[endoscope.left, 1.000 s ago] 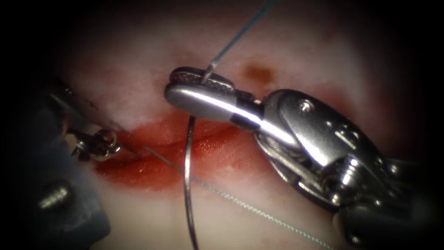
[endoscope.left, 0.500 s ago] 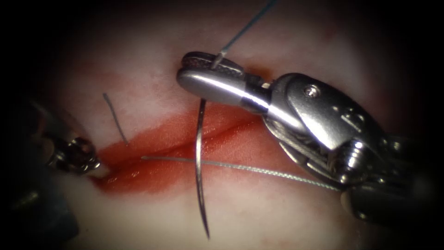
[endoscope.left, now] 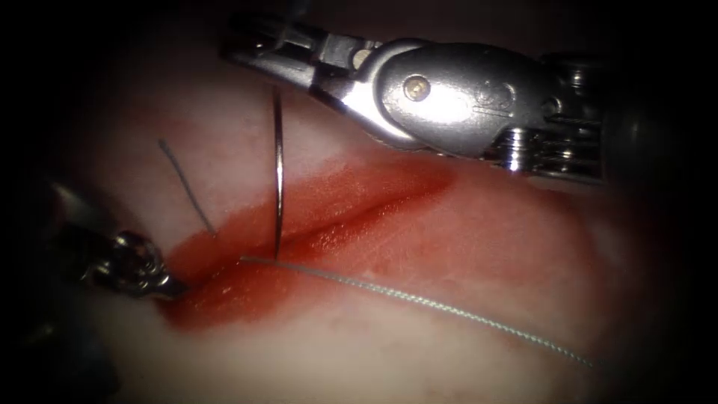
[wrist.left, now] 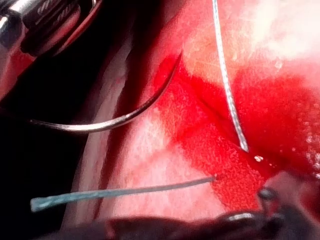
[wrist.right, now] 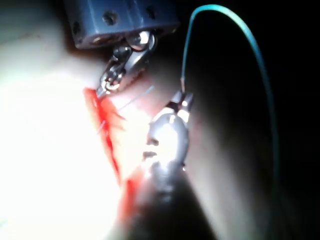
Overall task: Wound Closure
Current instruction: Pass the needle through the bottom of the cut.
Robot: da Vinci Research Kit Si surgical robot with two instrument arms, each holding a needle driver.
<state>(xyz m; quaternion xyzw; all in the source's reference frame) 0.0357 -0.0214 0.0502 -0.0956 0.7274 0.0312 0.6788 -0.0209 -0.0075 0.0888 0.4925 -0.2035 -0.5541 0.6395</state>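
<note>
Right pincer point(endoscope.left: 258, 51) gripping needle point(endoscope.left: 278, 176) at blunt end, tip hanging free over cut point(endoscope.left: 329, 224). Left pincer point(endoscope.left: 153, 280) at cut's left end, grip unclear. Risk: tip snagging thread point(endoscope.left: 419, 301), needle twisting.

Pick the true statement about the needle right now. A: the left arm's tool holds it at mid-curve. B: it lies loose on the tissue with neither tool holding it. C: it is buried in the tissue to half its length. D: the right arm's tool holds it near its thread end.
D: in the endoscope view the right tool grips the needle by its upper end, and the needle hangs free down to the cut.
</note>
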